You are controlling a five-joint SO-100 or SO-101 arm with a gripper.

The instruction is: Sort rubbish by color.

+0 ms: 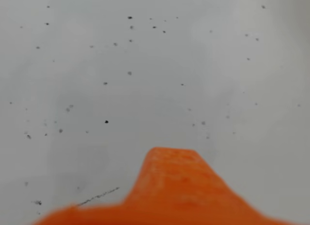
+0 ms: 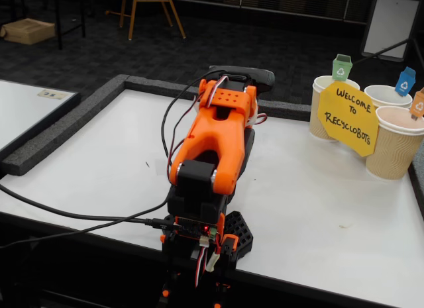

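Rubbish wads do not show in either view, so I cannot say where they lie. From the fixed view, the white table (image 2: 318, 208) is bare around my folded orange arm (image 2: 215, 139). Three ribbed paper cups (image 2: 391, 149) stand at its far right corner behind the yellow sign (image 2: 347, 118). In the wrist view one orange fingertip (image 1: 169, 186) hangs over speckled white tabletop (image 1: 145, 80); whether my fingers are spread or pressed together I cannot tell.
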